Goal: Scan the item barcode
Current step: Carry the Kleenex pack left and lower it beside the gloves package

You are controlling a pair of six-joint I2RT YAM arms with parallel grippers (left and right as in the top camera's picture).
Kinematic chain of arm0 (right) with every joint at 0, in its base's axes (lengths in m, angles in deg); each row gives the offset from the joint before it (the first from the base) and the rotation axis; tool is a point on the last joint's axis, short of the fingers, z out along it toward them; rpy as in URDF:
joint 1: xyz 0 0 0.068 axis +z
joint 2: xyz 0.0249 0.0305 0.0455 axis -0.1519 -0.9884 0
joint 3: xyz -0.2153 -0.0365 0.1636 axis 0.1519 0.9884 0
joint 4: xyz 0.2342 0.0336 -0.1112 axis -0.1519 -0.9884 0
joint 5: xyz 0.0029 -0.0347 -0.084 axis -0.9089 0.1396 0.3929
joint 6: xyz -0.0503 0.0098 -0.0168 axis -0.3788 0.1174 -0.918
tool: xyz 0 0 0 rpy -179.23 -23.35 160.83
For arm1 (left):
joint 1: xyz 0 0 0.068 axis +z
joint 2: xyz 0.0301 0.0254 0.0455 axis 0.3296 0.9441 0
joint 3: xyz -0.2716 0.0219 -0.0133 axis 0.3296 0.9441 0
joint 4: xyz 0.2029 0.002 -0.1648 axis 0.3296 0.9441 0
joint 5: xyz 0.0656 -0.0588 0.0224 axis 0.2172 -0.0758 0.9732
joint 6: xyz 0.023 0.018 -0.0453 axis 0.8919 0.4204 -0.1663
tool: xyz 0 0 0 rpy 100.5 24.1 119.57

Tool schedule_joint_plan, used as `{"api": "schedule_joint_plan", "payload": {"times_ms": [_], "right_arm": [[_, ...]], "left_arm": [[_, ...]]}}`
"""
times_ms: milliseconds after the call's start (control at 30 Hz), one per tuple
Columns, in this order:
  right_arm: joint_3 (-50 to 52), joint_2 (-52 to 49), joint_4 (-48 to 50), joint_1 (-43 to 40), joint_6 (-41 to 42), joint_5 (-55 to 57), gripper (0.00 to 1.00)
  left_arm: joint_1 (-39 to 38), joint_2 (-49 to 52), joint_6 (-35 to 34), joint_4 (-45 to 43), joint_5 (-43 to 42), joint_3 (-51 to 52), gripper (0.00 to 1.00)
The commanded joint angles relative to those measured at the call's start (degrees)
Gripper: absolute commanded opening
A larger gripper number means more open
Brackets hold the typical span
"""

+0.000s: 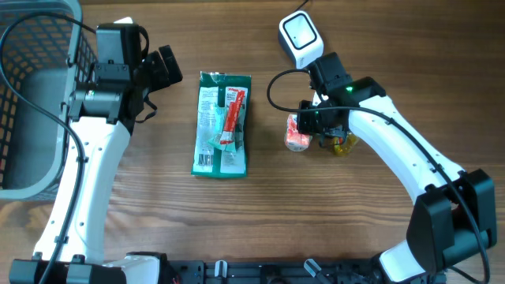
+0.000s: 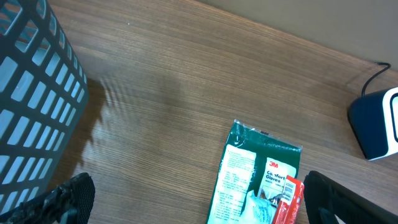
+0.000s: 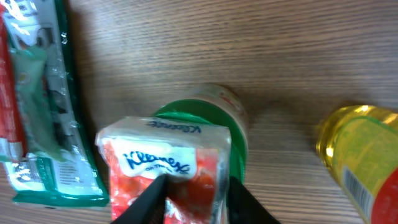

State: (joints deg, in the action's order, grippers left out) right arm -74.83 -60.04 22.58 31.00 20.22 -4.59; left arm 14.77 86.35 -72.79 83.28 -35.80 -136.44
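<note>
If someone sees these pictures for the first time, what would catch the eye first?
First, the red and white Kleenex tissue pack, pinched by the right gripper just right of the table's centre. Then the green 3M Comfort Gloves pack lying flat in the middle, and the grey basket at the left edge, beside the open left gripper.

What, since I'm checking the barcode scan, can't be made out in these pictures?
Kleenex pack: right wrist view, lower part behind the right fingers; no barcode shows, grip unclear.
Yellow bottle: right wrist view, cut off by the frame edge.
Green-lidded jar: mostly behind the pack.
Gloves packet: left wrist view, cut off below.
</note>
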Motion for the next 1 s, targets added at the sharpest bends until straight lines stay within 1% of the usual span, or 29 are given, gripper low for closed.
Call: {"api": "schedule_joint_plan", "payload": {"times_ms": [0, 233, 333, 500, 700, 800, 967], "right_arm": [[1.9, -0.7, 0.1, 0.4, 0.3, 0.4, 0.04], [-2.2, 0.7, -1.5, 0.4, 0.1, -3.3, 0.04], [-2.8, 2.0, -0.7, 0.4, -2.9, -9.7, 0.04], [-2.8, 2.6, -0.6, 0.7, -3.3, -14.9, 0.04], [-2.8, 2.5, 1.6, 4.1, -2.5, -14.8, 0.04], [-2.8, 2.5, 3.4, 6.7, 0.0, -13.5, 0.04], [-2.7, 2.5, 5.1, 13.0, 4.5, -5.2, 0.04]], "left_arm": [[0.2, -0.2, 1.3, -0.2, 0.5, -0.7, 1.0], [0.2, -0.2, 1.3, -0.2, 0.5, -0.7, 1.0], [0.2, -0.2, 1.3, -0.2, 0.5, -0.7, 1.0], [0.2, -0.2, 1.3, -0.2, 0.5, -0.7, 1.0], [0.2, -0.2, 1.3, -0.2, 0.5, -0.7, 1.0], [0.2, -0.2, 1.3, -0.2, 0.5, -0.7, 1.0], [0.2, -0.2, 1.3, -0.2, 0.5, -0.7, 1.0]]}}
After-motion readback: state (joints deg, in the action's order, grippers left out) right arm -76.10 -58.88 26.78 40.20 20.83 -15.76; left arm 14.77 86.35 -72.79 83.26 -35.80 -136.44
